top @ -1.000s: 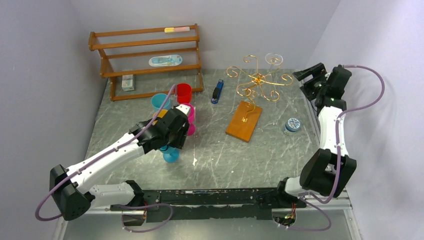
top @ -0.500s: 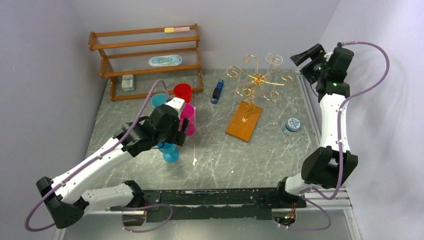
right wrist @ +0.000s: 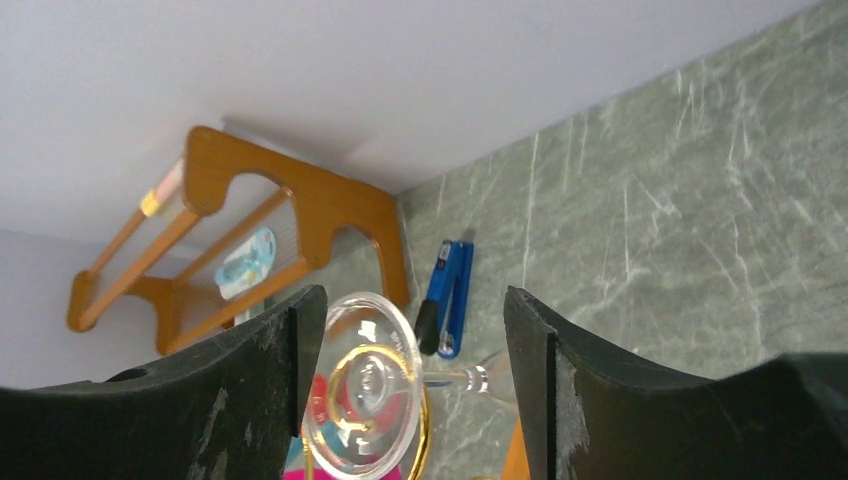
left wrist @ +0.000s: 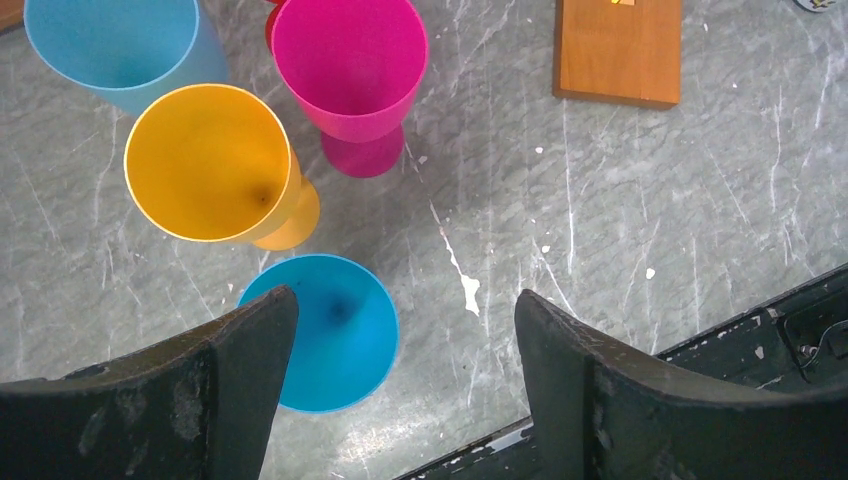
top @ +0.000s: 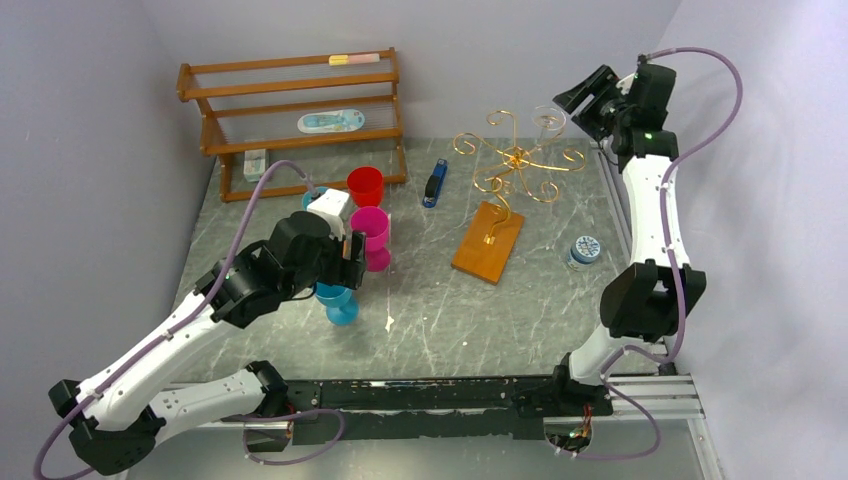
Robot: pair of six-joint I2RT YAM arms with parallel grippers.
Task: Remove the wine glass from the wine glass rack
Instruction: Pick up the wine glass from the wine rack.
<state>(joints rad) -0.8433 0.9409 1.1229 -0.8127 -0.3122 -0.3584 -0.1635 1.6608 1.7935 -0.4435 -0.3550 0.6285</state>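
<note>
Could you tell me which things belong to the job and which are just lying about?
Job: clear wine glass; coloured plastic cups; gold wire rack on orange-brown wooden base.
Lying about: brown slatted wooden shelf; blue stapler-like tool; round blue-lidded container.

This looks like a robotics lab test cell. A grey marble-patterned table [top: 560,320] is boxed in by bare lilac walls [top: 80,150]. A left arm [top: 180,335] and a right arm [top: 655,215] are bolted to a black rail [top: 420,395] at its near edge, trailing purple cables [top: 715,110]. Mismatched props stand about: a wooden slatted shelf [top: 290,95], plastic cups [top: 370,230], a blue stapler [top: 434,184], a gold wine glass rack [top: 512,160].
</note>
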